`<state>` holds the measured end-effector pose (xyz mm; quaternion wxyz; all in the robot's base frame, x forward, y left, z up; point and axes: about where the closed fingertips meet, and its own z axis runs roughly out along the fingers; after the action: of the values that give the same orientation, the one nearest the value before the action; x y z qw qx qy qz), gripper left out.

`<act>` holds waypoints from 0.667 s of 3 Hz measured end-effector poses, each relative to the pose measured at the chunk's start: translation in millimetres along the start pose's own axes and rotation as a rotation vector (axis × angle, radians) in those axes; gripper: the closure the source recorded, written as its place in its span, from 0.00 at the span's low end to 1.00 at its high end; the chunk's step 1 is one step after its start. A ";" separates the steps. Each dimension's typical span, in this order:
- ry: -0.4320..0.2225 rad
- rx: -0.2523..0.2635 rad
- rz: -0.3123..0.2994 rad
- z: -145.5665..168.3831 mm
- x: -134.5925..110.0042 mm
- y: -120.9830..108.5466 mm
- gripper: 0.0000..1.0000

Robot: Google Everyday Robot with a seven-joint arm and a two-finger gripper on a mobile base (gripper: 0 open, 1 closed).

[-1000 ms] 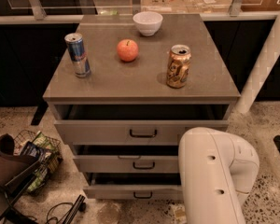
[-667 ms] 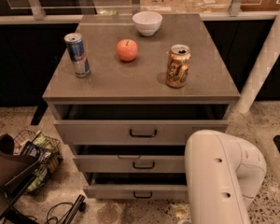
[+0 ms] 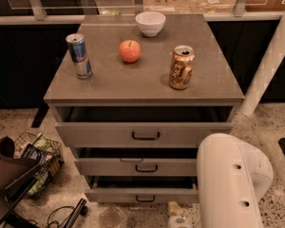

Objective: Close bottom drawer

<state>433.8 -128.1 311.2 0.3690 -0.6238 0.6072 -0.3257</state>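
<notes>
The bottom drawer (image 3: 115, 195) is the lowest of three in the grey cabinet (image 3: 142, 87), with a flat grey front and a small black bar handle (image 3: 145, 199). It stands pulled out a little, with a dark gap above its front. My white arm (image 3: 230, 184) fills the lower right and covers the drawer's right end. Only a small pale part of my gripper (image 3: 178, 219) shows at the bottom edge, just below and in front of the drawer front.
The middle drawer (image 3: 137, 166) and top drawer (image 3: 142, 134) also stand partly open. On the cabinet top are a blue can (image 3: 79, 56), an apple (image 3: 130, 51), a gold can (image 3: 182, 67) and a white bowl (image 3: 150, 23). A wire basket (image 3: 38, 163) and cables lie on the floor at left.
My arm has shifted slightly to the right across the lower frame. The drawers and the things on top have not moved.
</notes>
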 end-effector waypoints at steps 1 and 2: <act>0.000 0.000 0.000 0.0 0.0 0.0 1.00; -0.007 0.010 0.004 23.2 -1.5 5.2 1.00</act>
<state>450.8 -125.0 294.8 0.3749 -0.6217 0.6057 -0.3258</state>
